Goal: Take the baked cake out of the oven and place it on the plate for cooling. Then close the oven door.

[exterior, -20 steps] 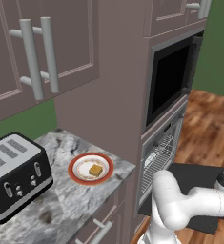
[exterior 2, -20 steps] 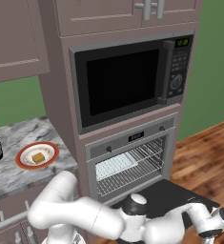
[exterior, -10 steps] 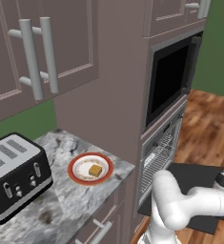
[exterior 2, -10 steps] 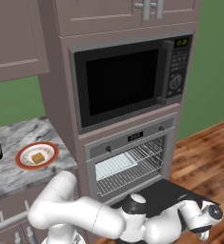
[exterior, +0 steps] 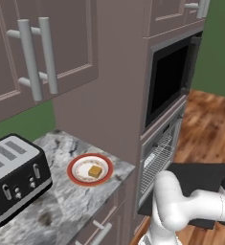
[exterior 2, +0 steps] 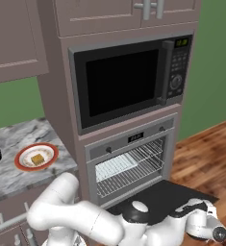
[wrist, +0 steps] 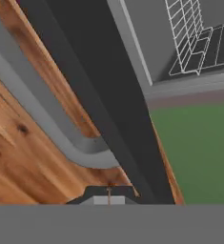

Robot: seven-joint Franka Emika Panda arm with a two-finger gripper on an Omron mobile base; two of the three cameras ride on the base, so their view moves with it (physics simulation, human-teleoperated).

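1. The small golden-brown square cake (exterior: 95, 171) sits on the round white plate with the wide orange-red rim (exterior: 75, 175), roughly at its centre.
2. That plate rests on the grey marbled stone bench (exterior: 61, 206), near the bench's right end, just beside the tall cabinet column.
3. A black and silver four-slot toaster (exterior: 13, 179) stands on the same bench, to the left of the plate and apart from it.
4. The built-in oven with the silver control strip (exterior 2: 131, 161) is open; its wire racks and a pale rectangular baking tray (exterior 2: 115, 166) show inside.
5. The dark grey glass-fronted oven door (exterior 2: 165, 199) hangs folded down, roughly level, in front of the cavity.
6. In the hand view the door's silver bar handle (wrist: 51, 128) runs beside the door's dark edge.
7. The tool (wrist: 108, 196) has its fingertips pressed together, holding nothing, low near the door's outer edge.
8. A black-windowed microwave (exterior 2: 126, 81) sits above the oven.
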